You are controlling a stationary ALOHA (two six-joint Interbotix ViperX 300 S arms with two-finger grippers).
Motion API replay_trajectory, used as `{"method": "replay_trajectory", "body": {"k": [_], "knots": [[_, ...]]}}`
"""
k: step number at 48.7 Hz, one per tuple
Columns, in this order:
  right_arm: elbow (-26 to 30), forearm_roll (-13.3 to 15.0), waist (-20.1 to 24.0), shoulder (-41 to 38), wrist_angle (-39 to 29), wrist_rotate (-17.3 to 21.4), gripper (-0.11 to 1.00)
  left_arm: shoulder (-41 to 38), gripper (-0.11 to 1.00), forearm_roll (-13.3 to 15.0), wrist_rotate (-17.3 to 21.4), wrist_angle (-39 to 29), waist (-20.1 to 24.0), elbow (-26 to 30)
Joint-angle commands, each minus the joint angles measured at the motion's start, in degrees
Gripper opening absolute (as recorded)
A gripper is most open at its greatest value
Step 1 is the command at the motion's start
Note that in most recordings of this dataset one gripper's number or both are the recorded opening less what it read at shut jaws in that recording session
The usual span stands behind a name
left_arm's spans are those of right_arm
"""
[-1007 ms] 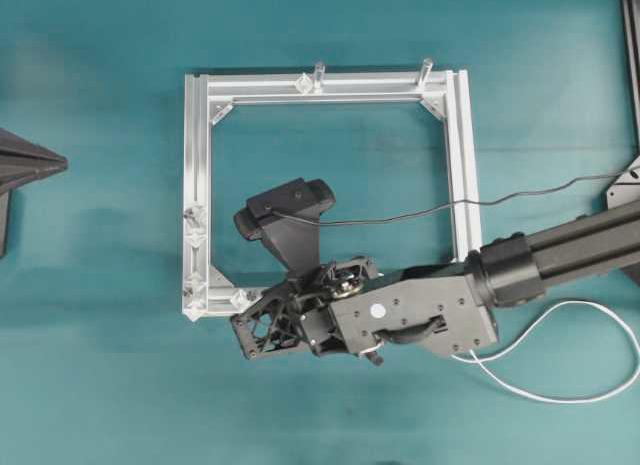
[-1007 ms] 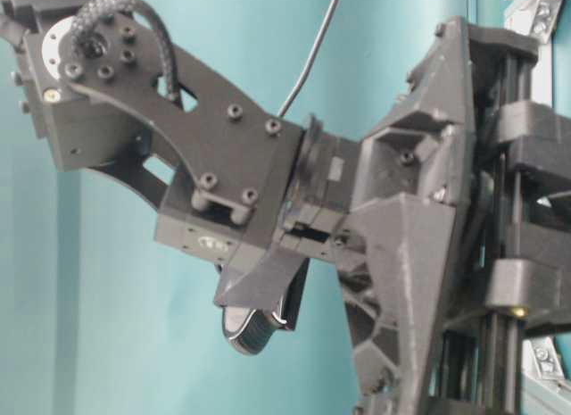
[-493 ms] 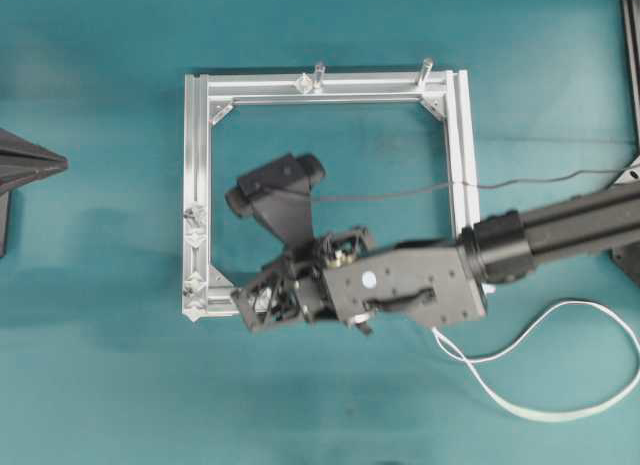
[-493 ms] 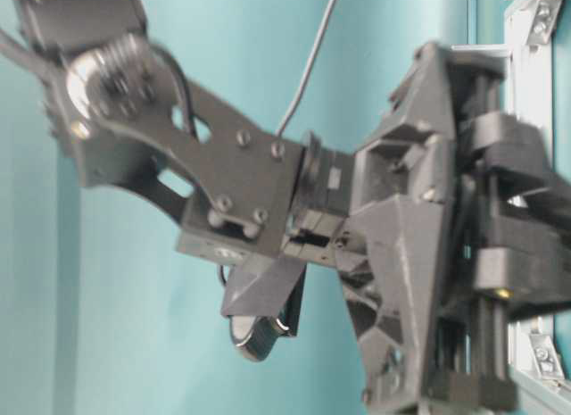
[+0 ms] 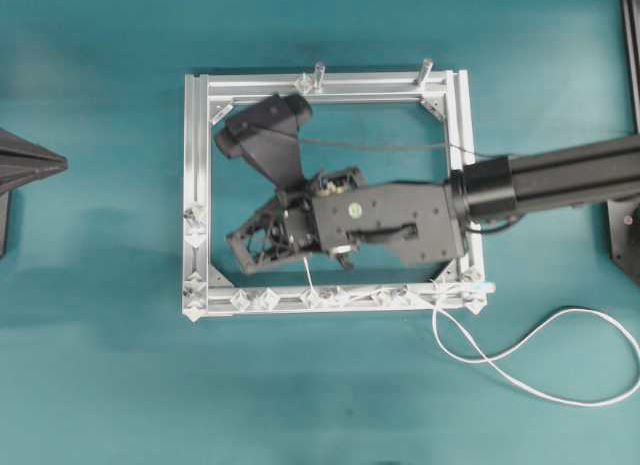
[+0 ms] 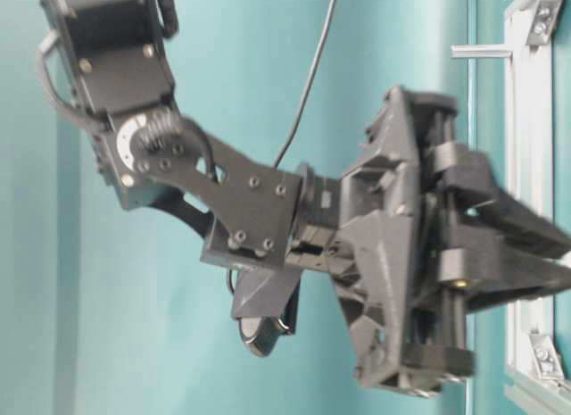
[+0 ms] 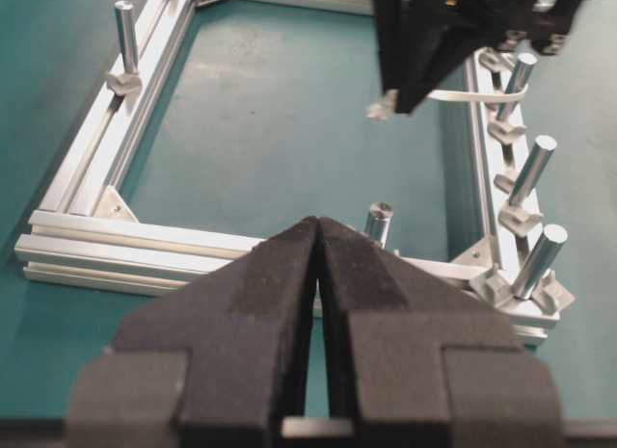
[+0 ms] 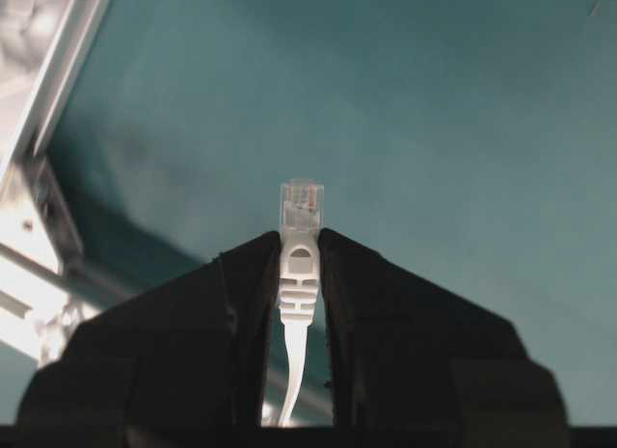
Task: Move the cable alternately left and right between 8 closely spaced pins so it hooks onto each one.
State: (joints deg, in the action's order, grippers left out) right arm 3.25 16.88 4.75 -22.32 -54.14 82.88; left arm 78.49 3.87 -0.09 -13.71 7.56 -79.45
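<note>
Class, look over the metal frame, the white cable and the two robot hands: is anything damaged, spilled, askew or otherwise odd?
Nothing stands out. The frame lies square on the table, the pins stand in an even row along its near rail, and the right hand grips the cable squarely behind its plug. The cable's slack loops loosely outside the frame.

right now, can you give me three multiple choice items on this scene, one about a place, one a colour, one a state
1. Where does the right gripper hold the cable?
A. at its plug end
B. at mid-length
C. nowhere

2. What colour is the table surface?
A. grey
B. teal
C. brown

3. How do the left gripper fingers stand?
A. wide apart
B. shut together, holding nothing
C. clamped on a pin

Answers:
1. A: in the right wrist view the clear plug sticks out just past the gripper pads.
2. B: the overhead view shows teal all around the aluminium frame.
3. B: the left wrist view shows the pads meeting with nothing between.
</note>
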Motion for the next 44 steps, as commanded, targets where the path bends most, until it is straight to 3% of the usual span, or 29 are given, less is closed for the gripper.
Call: {"method": "replay_trajectory", "body": {"k": [1,18,44], "knots": [[1.7,0.4,-1.1,1.9,1.4,-1.3,0.16,-0.4,0.00,-0.1,-0.1,0.3,0.1,0.6],[5.7,0.1,-2.8,-0.4,5.1,-2.2,0.16,-0.4,0.00,-0.1,-0.1,0.4,0.2,0.6],[12.5,-1.5,2.6,-5.4,5.5,0.4,0.16,-0.4,0.00,-0.2,-0.1,0.3,0.2,0.6]]}}
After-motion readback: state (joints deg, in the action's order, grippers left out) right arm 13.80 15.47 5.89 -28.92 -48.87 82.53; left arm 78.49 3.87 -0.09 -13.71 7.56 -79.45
